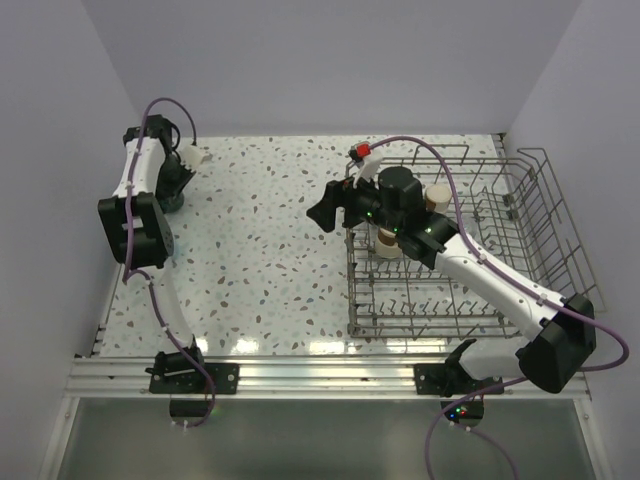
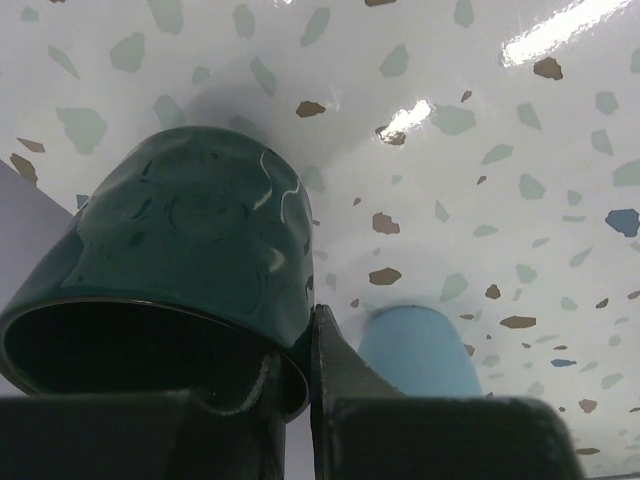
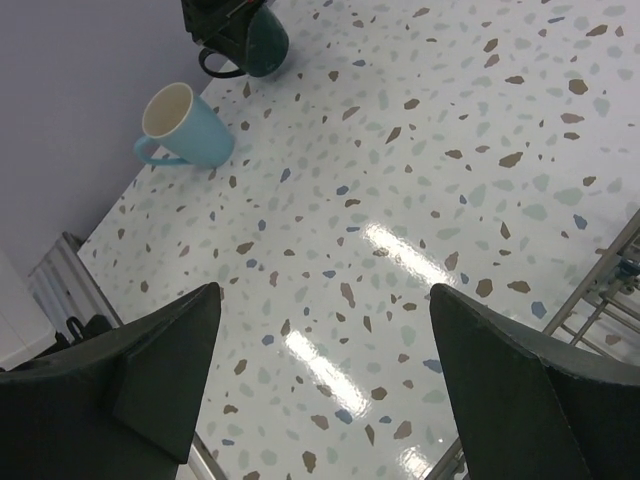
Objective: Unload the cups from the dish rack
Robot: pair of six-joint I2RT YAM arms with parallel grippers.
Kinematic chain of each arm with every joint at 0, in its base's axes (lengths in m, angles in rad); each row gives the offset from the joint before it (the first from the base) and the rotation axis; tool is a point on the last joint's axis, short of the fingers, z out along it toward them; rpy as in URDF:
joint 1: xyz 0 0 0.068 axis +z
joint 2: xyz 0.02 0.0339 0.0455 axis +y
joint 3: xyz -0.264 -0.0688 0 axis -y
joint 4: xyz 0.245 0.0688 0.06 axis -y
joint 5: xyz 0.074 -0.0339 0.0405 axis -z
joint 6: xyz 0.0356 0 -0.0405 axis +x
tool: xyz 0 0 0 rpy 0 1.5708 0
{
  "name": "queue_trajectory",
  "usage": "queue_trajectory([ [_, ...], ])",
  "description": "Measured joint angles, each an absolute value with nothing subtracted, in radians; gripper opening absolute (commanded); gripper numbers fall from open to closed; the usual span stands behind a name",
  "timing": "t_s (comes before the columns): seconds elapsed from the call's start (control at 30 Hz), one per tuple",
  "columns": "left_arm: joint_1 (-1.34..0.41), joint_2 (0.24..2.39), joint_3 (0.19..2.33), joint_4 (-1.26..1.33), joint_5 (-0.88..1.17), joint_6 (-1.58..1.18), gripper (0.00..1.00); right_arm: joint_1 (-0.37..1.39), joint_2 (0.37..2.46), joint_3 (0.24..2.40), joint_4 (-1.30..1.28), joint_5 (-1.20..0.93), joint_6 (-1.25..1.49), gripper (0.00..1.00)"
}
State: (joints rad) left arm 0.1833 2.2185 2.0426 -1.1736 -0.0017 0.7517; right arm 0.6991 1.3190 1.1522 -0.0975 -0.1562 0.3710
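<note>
**Teal mug at the far-left corner, tumblers waiting in the rack**

We see the left end effector [image 2: 300,420] clenched on the rim of the dark teal mug [image 2: 190,270], one finger inside the mouth and one outside. It holds the mug at the far-left corner of the worktop [image 1: 270,240]; we cannot tell whether the mug touches the surface. The light blue mug [image 3: 185,128] already stands just beside it, upright, its cream inside showing.

The right end effector [image 3: 320,390] is released, its fingers spread wide with nothing between them. It hangs over the left side of the dish rack [image 1: 470,250], which sits on the right half of the worktop. Two beige tumblers [image 1: 388,242] remain among the tines, one directly under the right wrist and one just behind it.

We judge the coming pick belongs to the right arm: the tumblers lie straight below it, well apart from the left arm. Whether they stand mouth up or down we cannot tell.
</note>
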Motion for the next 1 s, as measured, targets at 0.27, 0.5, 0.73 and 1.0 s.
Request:
queue_trajectory([
  [0.27, 0.184, 2.239, 2.043, -1.206, -0.004, 0.775, 0.02, 0.699, 1.319, 1.152, -0.110, -0.147, 0.362, 0.89],
  [0.5, 0.184, 2.259, 2.043, -1.222, 0.016, 0.790, 0.14, 0.699, 1.319, 1.152, -0.113, -0.147, 0.361, 0.89],
  [0.73, 0.184, 2.259, 2.043, -1.217, 0.019, 0.797, 0.32, 0.699, 1.315, 1.151, -0.122, -0.121, 0.359, 0.91],
  [1.0, 0.184, 2.250, 2.043, -1.212, 0.038, 0.797, 0.50, 0.700, 1.267, 1.150, -0.220, 0.044, 0.345, 0.95],
])
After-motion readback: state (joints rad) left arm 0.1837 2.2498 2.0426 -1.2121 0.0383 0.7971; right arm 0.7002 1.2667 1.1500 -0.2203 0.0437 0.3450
